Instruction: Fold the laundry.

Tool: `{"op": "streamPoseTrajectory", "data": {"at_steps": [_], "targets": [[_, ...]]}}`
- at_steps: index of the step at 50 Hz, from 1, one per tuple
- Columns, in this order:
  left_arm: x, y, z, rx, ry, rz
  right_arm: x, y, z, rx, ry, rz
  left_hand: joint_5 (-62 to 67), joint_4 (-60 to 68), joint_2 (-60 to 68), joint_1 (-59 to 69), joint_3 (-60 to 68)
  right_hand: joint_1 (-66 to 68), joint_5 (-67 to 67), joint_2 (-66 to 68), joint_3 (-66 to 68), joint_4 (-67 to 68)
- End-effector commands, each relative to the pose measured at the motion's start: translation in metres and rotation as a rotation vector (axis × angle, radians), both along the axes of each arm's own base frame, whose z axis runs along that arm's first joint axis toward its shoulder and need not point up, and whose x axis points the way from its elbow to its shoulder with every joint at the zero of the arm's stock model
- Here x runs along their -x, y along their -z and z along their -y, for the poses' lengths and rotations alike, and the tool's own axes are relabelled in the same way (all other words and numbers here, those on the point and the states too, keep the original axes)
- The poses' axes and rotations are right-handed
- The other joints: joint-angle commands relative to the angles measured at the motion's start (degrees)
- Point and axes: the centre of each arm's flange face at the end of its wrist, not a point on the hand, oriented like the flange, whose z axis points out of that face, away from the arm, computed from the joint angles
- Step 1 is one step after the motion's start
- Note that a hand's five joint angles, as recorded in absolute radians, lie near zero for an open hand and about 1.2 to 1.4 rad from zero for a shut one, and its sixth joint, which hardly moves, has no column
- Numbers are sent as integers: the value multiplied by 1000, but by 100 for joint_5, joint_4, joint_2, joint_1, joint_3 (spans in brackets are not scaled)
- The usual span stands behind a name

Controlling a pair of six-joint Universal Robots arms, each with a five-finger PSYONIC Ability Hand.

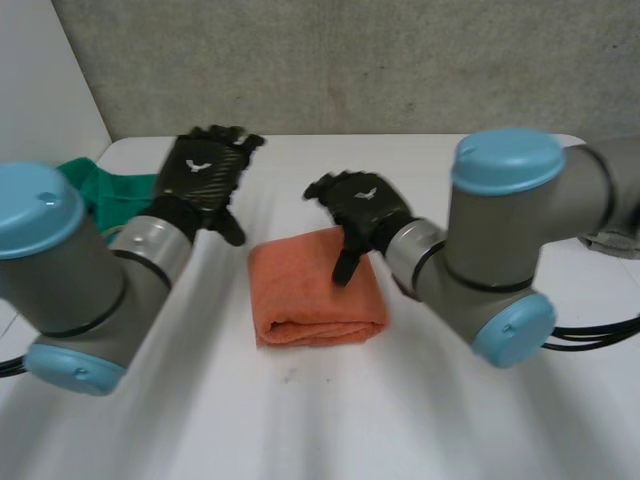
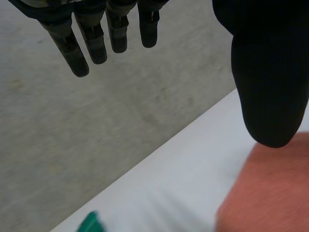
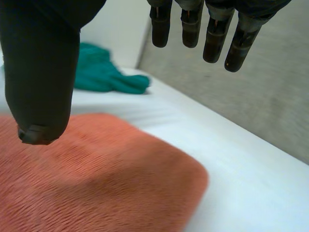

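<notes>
1. Nearly in the middle of the white table (image 1: 300, 420) lies an orange towel (image 1: 318, 287). It is folded into a thick square, and its round folded edge is on the side closest to the robot.
2. The right hand (image 1: 362, 208) is over the far part of the orange towel, on the right arm's side.
3. Its fingers (image 3: 215, 38) are straight and held away from its thumb (image 3: 41, 87), and they hold nothing. The thumb points down at the orange towel (image 3: 96, 179). It does not touch the towel.
4. The left hand (image 1: 203, 165) is up in the air past the far corner of the orange towel, on the left arm's side. It does not touch the towel.
5. The left hand's fingers (image 2: 94, 43) are straight too, with the thumb (image 2: 270, 82) held wide apart from them. This hand holds nothing. In the left wrist view, a corner of the orange towel (image 2: 270, 193) shows just past the tip of the thumb.
6. A green cloth (image 1: 105, 190) lies in a bunch on the table. It is well apart from the orange towel, on the other side of the left hand.
7. A grey thing (image 1: 610, 242) sits far from the orange towel, behind the right arm. Too little of it shows to tell what it is.
8. A grey wall (image 1: 350, 60) stands behind the table, beyond the orange towel.
</notes>
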Motion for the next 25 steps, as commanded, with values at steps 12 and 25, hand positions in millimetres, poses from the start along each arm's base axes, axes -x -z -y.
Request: {"op": "streamPoseTrajectory", "data": {"at_steps": [12, 25], "targets": [[23, 93, -9, -394, -31, 224, 7, 70, 29, -240, 51, -147, -79, 16, 28, 99, -14, -131, -314, -265, -233, -317], [22, 93, -8, -357, -5, 296, 18, 53, 40, -57, 121, -243, -163, -68, -56, 15, -98, -131, -314, -265, -233, -317]]}}
